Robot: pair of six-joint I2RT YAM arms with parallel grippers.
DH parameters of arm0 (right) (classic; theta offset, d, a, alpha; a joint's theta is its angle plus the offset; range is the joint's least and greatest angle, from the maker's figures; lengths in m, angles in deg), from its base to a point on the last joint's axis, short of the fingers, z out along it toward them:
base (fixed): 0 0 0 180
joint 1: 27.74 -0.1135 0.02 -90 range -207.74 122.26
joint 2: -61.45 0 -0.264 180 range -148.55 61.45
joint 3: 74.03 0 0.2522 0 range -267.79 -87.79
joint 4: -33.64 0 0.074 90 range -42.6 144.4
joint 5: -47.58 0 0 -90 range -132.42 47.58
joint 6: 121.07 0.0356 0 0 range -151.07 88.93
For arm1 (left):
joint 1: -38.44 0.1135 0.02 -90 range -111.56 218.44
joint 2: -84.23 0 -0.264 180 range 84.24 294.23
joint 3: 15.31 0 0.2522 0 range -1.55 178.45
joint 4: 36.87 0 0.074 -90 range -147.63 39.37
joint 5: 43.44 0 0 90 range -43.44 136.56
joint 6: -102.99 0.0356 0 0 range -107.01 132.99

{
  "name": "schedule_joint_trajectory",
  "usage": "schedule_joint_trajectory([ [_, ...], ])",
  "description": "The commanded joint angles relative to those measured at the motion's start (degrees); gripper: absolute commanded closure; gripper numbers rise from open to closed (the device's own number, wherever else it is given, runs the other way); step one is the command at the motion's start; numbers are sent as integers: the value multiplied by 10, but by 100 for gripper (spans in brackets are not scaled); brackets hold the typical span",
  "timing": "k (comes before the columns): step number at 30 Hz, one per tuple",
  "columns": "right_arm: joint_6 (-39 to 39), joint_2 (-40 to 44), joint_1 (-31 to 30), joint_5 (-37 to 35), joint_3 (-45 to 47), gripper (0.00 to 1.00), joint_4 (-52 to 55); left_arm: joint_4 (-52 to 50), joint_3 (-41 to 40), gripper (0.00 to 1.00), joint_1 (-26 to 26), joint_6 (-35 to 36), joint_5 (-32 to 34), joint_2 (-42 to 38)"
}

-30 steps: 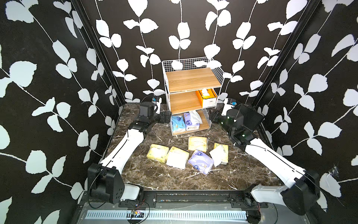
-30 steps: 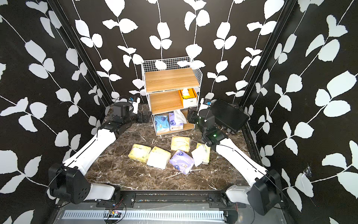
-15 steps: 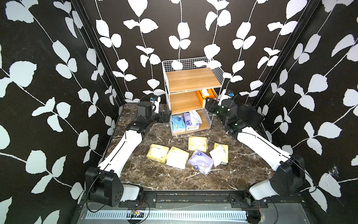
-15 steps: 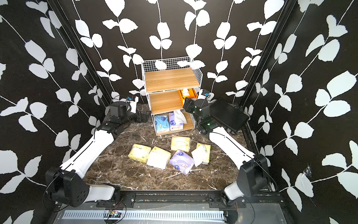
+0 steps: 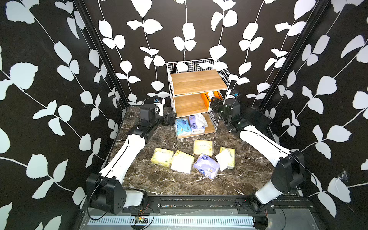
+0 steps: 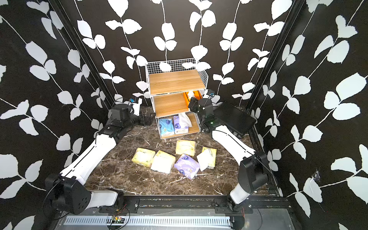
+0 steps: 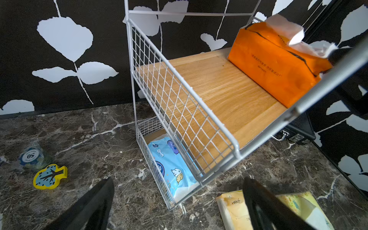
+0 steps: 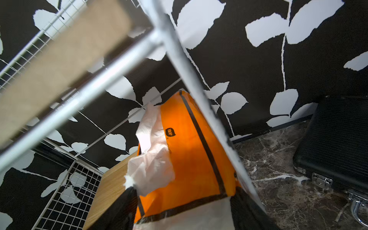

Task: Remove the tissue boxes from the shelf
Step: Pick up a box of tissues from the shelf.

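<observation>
Orange tissue box (image 8: 189, 159) | middle shelf tier (image 5: 189, 104), lengthwise ahead of my right gripper (image 8: 184, 201) | jaws straddling near end, clamp unclear

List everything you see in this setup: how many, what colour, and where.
shelf: one, white wire with wooden boards, back of the table
orange tissue box: one, orange and white, middle tier
light blue pack: one, bottom tier
lavender packs: two, one on the bottom tier, one on the table
pale yellow packs: four, on the table before the shelf
black case: one, behind the right arm
poker chip: one, blue and white, on the table near the shelf
tree-shaped piece: one, yellow, beside the chip
table: one, brown marble
left gripper: black, open, by the bottom tier
right gripper: black, fingers either side of the orange box, grip unclear
</observation>
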Motion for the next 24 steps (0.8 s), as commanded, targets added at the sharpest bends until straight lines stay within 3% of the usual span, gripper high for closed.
schedule_joint_trajectory([
  [1, 5, -16, 2, -2, -22, 26, -12, 14, -6, 1, 2, -3, -12, -10],
  [4, 5, -15, 2, -1, -14, 32, -13, 14, -7, 1, 2, -3, -12, -10],
  [14, -14, 2, 2, 15, 19, 63, -4, 15, -6, 1, 2, -1, -13, -9],
  [24, -15, 52, 1, 59, 60, 72, 17, 15, -6, 1, 2, -2, -15, -5],
])
